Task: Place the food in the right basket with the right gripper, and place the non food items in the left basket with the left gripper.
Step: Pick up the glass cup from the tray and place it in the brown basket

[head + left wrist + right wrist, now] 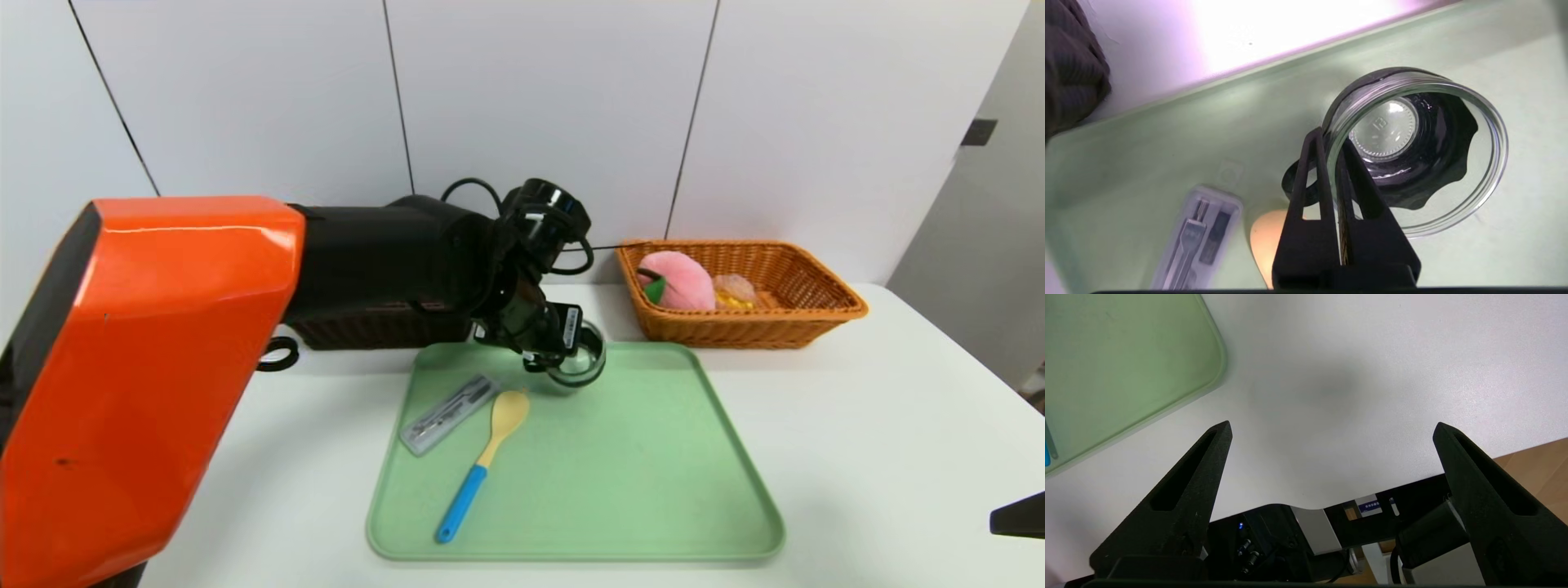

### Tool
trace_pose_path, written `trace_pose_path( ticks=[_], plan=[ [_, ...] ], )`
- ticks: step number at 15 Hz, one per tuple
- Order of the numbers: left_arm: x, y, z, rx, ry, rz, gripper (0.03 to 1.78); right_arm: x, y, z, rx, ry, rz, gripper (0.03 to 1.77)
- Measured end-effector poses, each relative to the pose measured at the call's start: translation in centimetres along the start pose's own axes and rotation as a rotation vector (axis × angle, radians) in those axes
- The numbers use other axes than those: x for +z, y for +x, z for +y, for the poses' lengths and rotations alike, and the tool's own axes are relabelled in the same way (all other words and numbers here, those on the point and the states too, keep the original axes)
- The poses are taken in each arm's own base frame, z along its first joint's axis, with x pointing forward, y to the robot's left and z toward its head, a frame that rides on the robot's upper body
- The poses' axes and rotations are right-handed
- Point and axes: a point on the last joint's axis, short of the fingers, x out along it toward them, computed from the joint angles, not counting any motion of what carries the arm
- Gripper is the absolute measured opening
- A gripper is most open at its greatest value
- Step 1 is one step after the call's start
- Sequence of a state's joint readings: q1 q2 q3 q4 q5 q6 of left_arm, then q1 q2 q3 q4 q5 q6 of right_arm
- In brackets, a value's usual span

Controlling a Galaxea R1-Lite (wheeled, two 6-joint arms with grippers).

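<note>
On green tray [637,465], L gripper [1329,136] clamped tight on glass cup's [1437,222] rim; R gripper [1332,422] wide, nothing held.

On the tray [620,465], left half: cutlery case [450,413], spoon [486,465] right of it; at upper right of frame, basket [739,327] with plush peach [679,280] inside.
</note>
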State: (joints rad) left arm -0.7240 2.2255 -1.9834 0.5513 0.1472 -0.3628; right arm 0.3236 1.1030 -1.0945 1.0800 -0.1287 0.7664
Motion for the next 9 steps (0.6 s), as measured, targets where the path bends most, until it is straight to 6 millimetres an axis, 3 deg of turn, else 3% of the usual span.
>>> trace_pose_path(
  ticks=[4,9],
  plan=[
    [1.2,-5.0,-0.3,-0.036,0.0,-0.067,0.09,-0.1,0.0,-0.2,-0.002,0.001,-0.001,1.7],
    [2.7,-13.2,1.0,-0.073,-0.027,-0.189,0.09,-0.2,-0.1,-0.3,0.0,0.001,-0.003,1.7]
  ],
)
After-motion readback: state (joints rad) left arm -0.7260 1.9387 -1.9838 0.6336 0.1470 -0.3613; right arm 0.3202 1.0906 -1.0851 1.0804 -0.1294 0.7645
